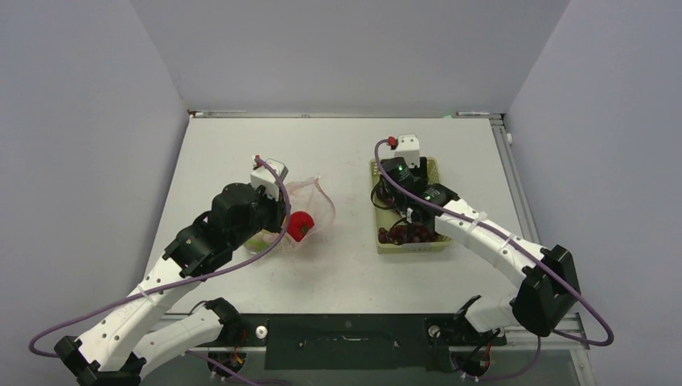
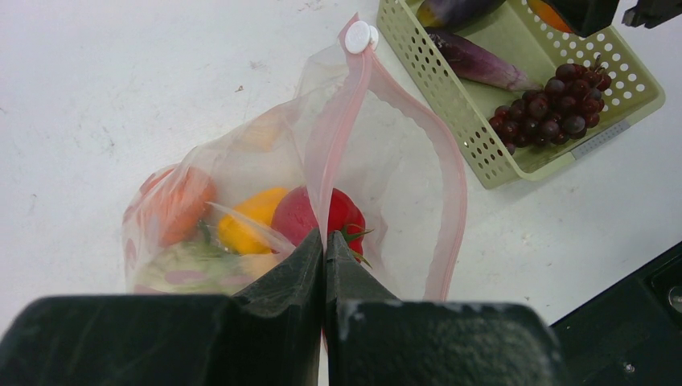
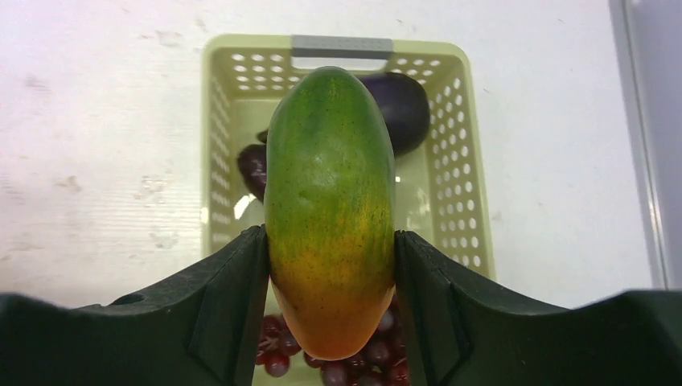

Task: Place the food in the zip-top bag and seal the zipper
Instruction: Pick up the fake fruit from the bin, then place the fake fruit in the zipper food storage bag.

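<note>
1. Fingers of the left gripper (image 2: 324,241) are clenched tight on the thin pink-red zipper strip (image 2: 342,137) of the clear, crinkly plastic zip-top bag (image 2: 394,185). On my left wrist feed the strip is pinched right between the black pads.
2. That bag lies on the white table (image 1: 241,153), left of centre. Its mouth is open, with the two sides of the strip spread apart, and a small white round slider (image 2: 359,36) sits at the strip's far end.
3. Through the plastic I make out a glossy red tomato (image 2: 342,213) just past my fingertips. A yellow pepper (image 2: 249,217) is beside it and an orange (image 2: 181,201) lies further left. A pale green shape sits low in the bag, too blurred for me to name.
4. Further right, apart from the bag, stands a pale yellow-green perforated plastic basket (image 1: 434,173). It holds a bunch of dark red grapes (image 1: 406,234) at its near end and a dark purple eggplant (image 3: 402,108) towards the far end.
5. Over that basket hangs the right gripper (image 3: 330,249). Its jaws are partly spread and grasping a smooth oval toy fruit (image 3: 330,161), green shading to orange at the lower tip. I see a black pad pressed against each of its sides, with the grapes below it.
</note>
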Controlling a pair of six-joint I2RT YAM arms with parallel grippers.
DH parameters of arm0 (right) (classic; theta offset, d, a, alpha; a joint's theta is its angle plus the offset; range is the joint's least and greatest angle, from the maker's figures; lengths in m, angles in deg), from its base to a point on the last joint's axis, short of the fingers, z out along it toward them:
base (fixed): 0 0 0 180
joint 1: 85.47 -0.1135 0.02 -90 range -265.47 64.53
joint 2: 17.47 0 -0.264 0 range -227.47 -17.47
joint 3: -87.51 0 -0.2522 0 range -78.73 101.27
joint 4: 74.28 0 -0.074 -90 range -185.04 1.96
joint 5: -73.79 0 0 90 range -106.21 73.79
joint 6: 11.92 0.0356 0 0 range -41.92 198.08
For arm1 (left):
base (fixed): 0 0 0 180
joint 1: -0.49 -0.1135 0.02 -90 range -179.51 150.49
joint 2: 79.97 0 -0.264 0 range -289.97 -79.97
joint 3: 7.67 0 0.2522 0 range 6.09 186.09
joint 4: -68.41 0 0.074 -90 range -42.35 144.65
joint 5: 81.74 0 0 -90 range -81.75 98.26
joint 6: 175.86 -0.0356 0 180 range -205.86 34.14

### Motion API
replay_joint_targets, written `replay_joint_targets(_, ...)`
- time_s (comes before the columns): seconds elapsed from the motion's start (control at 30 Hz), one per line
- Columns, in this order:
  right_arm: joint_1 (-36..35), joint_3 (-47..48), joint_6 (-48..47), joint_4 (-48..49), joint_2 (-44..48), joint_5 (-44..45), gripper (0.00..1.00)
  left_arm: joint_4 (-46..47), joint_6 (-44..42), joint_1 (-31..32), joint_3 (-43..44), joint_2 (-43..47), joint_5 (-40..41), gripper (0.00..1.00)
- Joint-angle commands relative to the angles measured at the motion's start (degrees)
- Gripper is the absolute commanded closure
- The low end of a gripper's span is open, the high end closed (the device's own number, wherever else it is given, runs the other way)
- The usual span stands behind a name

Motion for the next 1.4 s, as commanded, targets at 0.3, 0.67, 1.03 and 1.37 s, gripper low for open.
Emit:
replay_joint_targets(0.3,-1.2,1.9,-4.3,7.0,10.4,-29.3,0.68,2.0,0.1,-0.2,0.7,0.9,-0.4,1.0)
replay_joint_targets(0.67,-2.0,2.8,-2.4,9.1,11.8,-50.6,0.68,2.1,0.2,-0.2,0.6,0.7,-0.3,1.0)
replay_joint_targets(1.03,-5.1,3.2,5.2,13.9,7.1,-60.4,0.67,2.1,0.3,-0.2,0.7,0.9,-0.7,1.0)
replay_joint_targets(1.37,-10.1,5.7,9.9,16.0,1.3,-61.3,0.65,2.2,0.3,-0.2,0.6,1.0,-1.0,1.0)
